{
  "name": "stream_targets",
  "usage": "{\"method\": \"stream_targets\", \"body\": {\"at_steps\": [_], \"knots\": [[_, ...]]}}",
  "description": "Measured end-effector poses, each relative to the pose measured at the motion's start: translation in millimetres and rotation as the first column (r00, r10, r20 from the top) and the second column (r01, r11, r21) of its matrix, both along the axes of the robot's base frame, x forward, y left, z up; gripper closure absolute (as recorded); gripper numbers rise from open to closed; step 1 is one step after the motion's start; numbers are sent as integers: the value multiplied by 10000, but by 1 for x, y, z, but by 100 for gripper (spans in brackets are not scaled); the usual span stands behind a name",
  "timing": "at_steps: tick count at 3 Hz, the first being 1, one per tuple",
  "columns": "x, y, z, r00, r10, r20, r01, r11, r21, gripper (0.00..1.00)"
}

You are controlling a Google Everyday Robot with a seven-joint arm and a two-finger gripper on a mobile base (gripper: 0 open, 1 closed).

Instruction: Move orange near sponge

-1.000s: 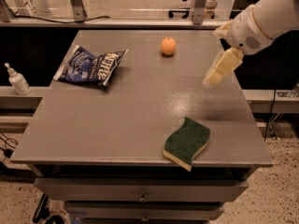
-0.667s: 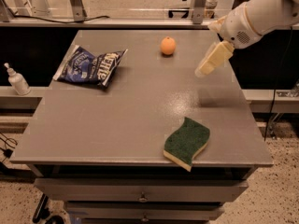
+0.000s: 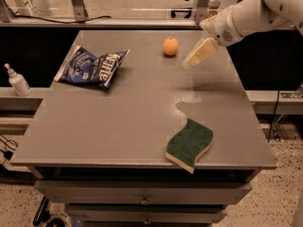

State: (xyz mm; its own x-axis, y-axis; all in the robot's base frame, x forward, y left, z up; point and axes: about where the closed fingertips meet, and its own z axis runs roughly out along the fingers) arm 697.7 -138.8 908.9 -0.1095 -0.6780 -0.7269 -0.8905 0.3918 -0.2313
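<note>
The orange is a small round fruit resting on the grey table near its far edge. The sponge is wavy, dark green on top over pale yellow foam, and lies near the table's front right edge. My gripper hangs above the table just right of the orange, a short gap away, and holds nothing. The white arm reaches in from the upper right.
A blue crinkled snack bag lies at the far left of the table. A small white pump bottle stands on a lower ledge to the left. Drawers run under the table front.
My gripper has moved left and toward the far edge, closing in on the orange. The orange, sponge and bag have not moved.
</note>
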Motion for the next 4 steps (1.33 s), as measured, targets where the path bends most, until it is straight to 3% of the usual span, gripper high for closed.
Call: {"method": "stream_targets", "body": {"at_steps": [2, 4], "knots": [[56, 27, -28, 9992, -324, -227, 341, 9962, 806, 0], [89, 51, -47, 9983, -487, -327, 525, 9903, 1283, 0]]}}
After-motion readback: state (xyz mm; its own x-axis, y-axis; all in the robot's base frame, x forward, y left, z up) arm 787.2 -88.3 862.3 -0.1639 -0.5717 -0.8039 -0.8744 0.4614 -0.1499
